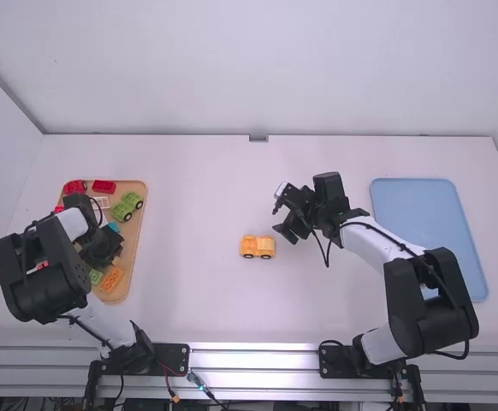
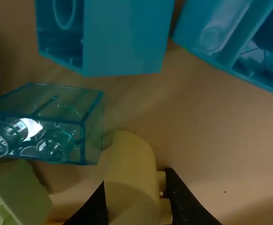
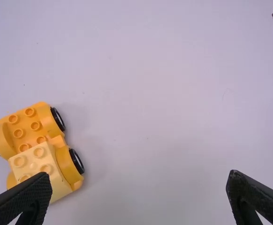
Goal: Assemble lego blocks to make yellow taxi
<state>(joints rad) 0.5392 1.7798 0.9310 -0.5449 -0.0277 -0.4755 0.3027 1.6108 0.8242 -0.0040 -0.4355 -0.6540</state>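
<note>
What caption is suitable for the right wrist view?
Open right gripper over the white table, yellow block car with dark wheels nearby.

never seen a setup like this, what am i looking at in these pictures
Two robot arms stand at a white table. The high view comes from a fixed camera above and behind them; the other two come from cameras on their wrists. On the left, a tan tray holds toy building blocks. There the left gripper, a two-finger hand, has closed on a rounded yellow block. Near the table's middle stands a small wheeled toy car of orange and pale yellow blocks. The right gripper, open and empty, is to its right. A light blue tray lies farther right.
</note>
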